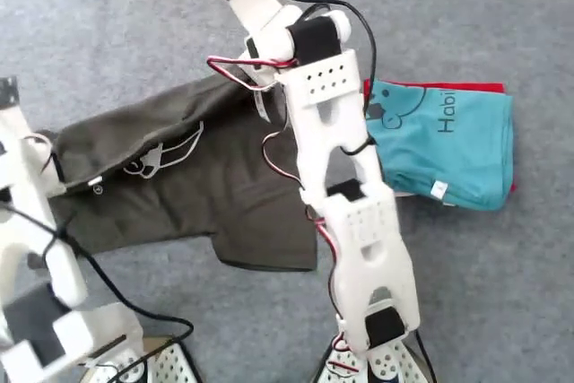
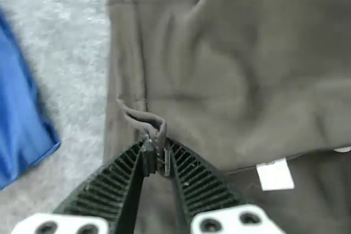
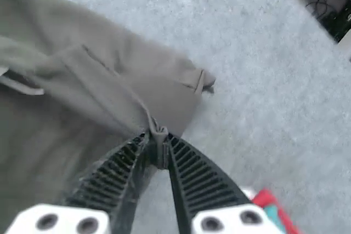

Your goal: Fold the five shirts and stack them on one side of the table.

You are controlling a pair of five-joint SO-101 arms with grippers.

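Observation:
A dark olive shirt lies partly spread on the grey table, left of centre. My left gripper is shut on a pinched fold of the olive shirt near its hem; in the high view this arm stands at the shirt's left end. My right gripper is shut on a bunched edge of the olive shirt, at the garment's far right corner under the arm. A folded teal shirt rests on a red one at the right.
A blue cloth lies on the table beside the olive shirt's edge. A white label shows on the shirt. The grey table is bare at the front right. Cables trail from both arm bases.

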